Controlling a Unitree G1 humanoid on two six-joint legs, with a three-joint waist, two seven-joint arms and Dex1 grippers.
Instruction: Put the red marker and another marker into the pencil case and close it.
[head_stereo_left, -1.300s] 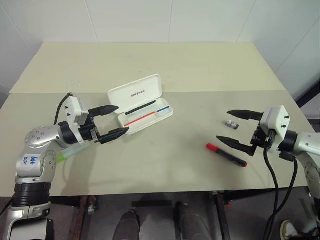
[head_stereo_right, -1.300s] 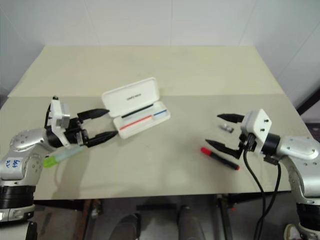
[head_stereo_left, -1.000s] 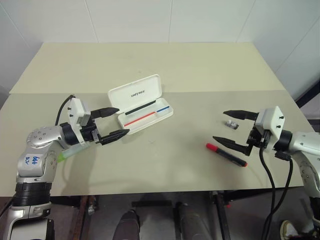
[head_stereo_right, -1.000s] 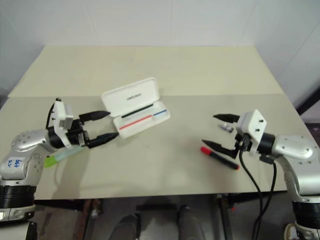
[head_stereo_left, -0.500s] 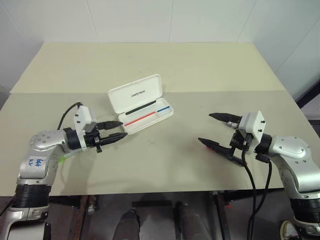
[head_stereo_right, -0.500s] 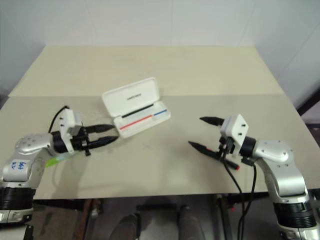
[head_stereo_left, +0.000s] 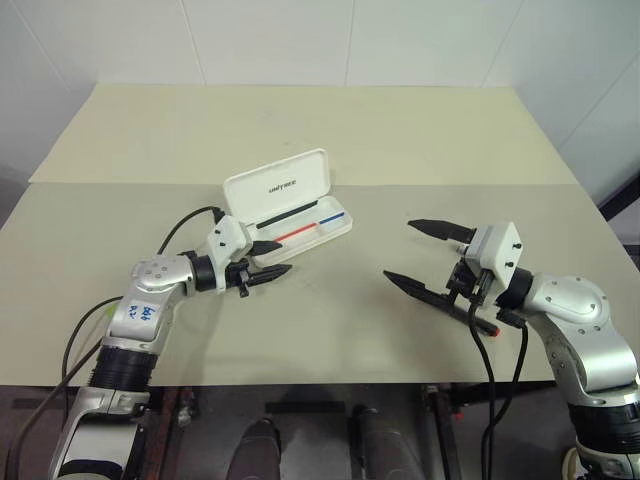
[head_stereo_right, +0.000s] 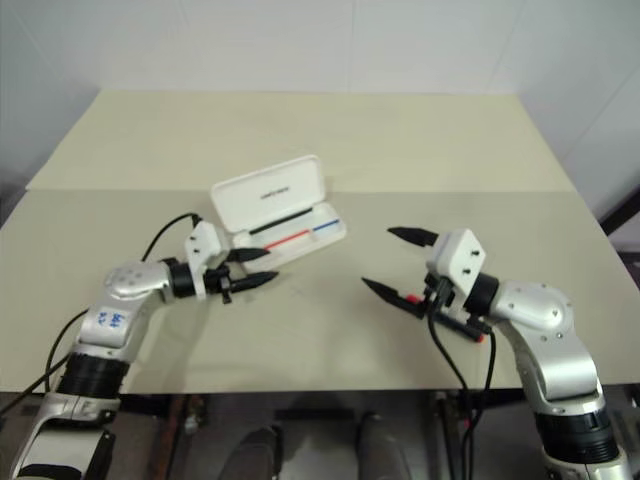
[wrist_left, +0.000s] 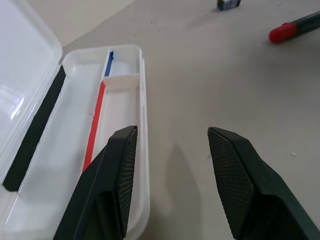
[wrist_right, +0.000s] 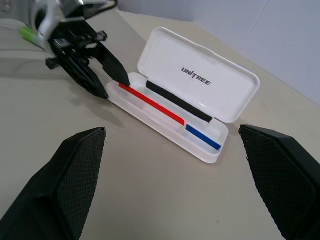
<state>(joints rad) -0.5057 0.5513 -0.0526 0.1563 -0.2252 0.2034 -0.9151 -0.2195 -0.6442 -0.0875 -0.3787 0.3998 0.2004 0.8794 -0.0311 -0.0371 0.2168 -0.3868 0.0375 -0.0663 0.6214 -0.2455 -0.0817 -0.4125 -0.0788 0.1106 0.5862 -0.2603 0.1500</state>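
The white pencil case (head_stereo_left: 300, 215) lies open in the middle of the table, lid (wrist_right: 200, 75) tilted back with "UNITREE" on it. My left gripper (head_stereo_left: 270, 259) is at the case's left front corner, open, nothing between its fingers (wrist_left: 120, 170); one finger hangs over the tray's rim. My right gripper (head_stereo_right: 392, 260) stands wide open just above the red marker, whose red cap (head_stereo_right: 409, 298) and black barrel (head_stereo_left: 482, 324) peek out from under it. The red marker (wrist_left: 295, 26) also lies at the far edge of the left wrist view. The green marker (wrist_right: 27, 34) lies behind my left arm.
A small grey metallic piece (wrist_left: 229, 4) lies on the table beyond the red marker. The beige table (head_stereo_left: 330, 320) runs wide between the two grippers and behind the case. White walls close off the back.
My left gripper narrowed its jaws and moved right, away from the green marker, up to the case's corner. My right gripper shifted left over the red marker, staying wide open.
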